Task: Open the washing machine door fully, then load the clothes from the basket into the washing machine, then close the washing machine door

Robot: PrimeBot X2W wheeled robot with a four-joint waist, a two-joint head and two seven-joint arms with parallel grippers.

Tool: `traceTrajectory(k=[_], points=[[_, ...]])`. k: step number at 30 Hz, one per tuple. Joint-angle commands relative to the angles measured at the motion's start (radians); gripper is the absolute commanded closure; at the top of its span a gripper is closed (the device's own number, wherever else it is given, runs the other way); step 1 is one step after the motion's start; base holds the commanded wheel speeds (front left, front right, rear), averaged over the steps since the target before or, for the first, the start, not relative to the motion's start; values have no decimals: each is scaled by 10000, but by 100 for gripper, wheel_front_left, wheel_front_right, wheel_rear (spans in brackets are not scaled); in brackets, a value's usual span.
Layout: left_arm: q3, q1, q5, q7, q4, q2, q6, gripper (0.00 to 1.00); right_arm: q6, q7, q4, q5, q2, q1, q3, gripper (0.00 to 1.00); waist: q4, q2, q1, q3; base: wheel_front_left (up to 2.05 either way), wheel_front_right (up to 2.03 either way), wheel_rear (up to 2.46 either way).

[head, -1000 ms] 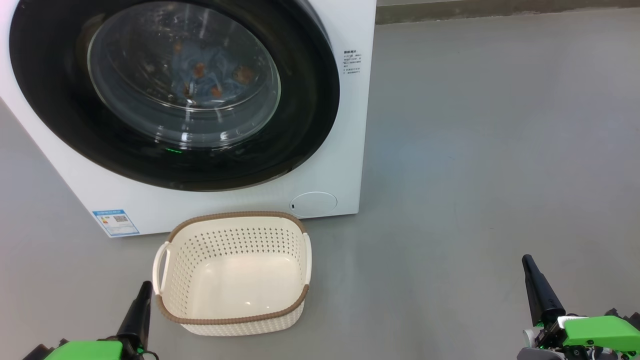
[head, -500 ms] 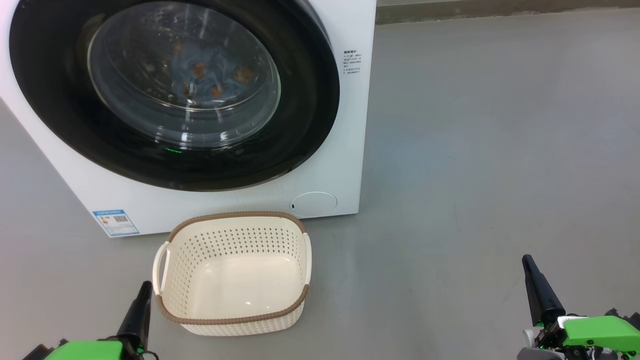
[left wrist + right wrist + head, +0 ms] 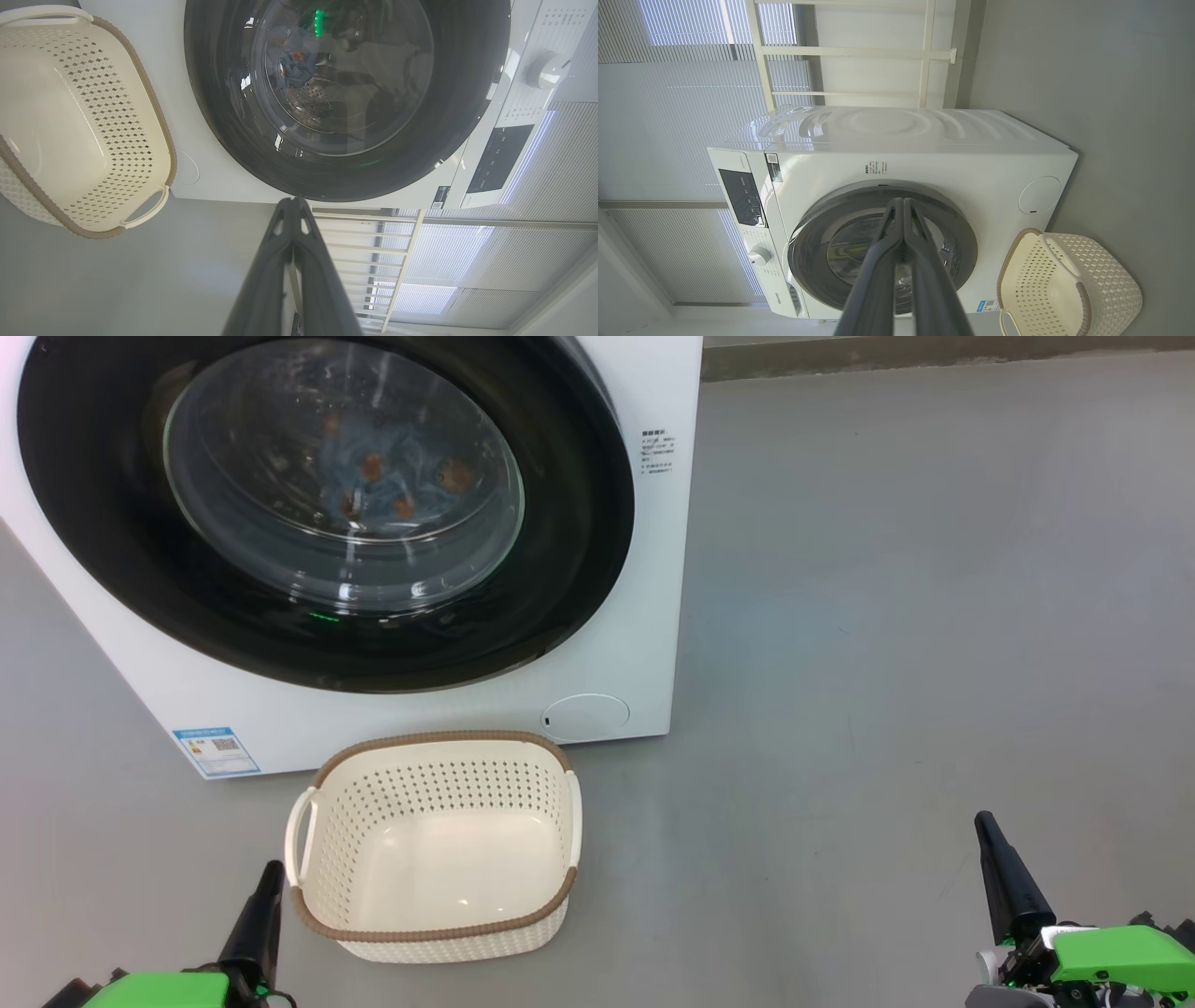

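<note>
Resting low and well apart, the left gripper (image 3: pixel 269 882) and right gripper (image 3: pixel 991 845) each have their fingers pressed together, grasping nothing. Just beside the left one stands the basket (image 3: pixel 439 739), bare inside. Beyond it the washing machine door (image 3: pixel 579 523) lies flush against the washing machine (image 3: pixel 653 644), and the clothes (image 3: pixel 392 476) show through its glass, inside the drum. Judged stage: all three steps done. The next move calls only for keeping the arms clear.

Left gripper (image 3: pixel 273 873) low left, right gripper (image 3: pixel 984 823) low right (both fingers pressed together, empty).
</note>
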Motion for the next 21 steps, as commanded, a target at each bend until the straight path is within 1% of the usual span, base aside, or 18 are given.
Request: traceTrajectory(k=[1,21], points=[[339,-405,-76,58,-197,212,-100,100,16,46,-244,41,-39,-409,226,100,0,-1,0,0,0,0,0],[339,-405,-76,58,-197,212,-100,100,16,45,-244,42,-39,-409,227,100,0,-1,0,0,0,0,0]])
